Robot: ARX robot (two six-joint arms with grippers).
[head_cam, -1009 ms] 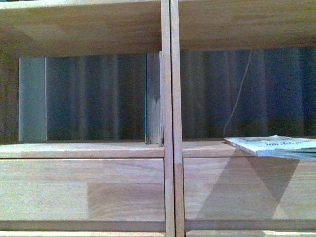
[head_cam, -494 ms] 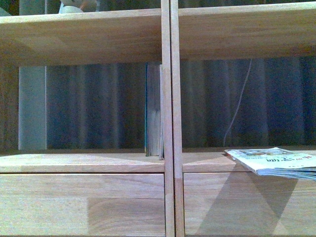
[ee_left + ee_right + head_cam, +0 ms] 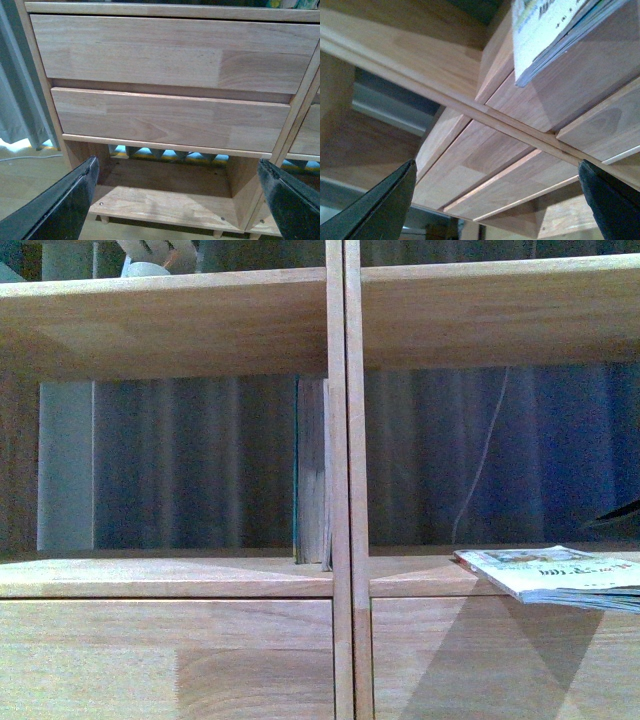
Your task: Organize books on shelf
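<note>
Teal book (image 3: pixel 311 470) stands against the shelf (image 3: pixel 160 575) divider (image 3: pixel 346 440); paperback (image 3: pixel 555 575) overhangs the front edge; left pincer (image 3: pixel 177 162) and right pincer (image 3: pixel 497 164) gape.

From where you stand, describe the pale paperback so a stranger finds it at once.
Find the large light-wood shelving unit and its central vertical divider. In the open compartment right of that divider, the thin pale paperback lies flat, overhanging the shelf front. The teal-covered book, by contrast, stands upright left of the divider.

At frame left the compartment (image 3: pixel 150 562) is open save 1 teal book (image 3: pixel 310 470) (upright) against the divider (image 3: pixel 345 440); lower right, a paperback (image 3: pixel 555 575) overhangs the shelf (image 3: pixel 420 585) edge.
</note>
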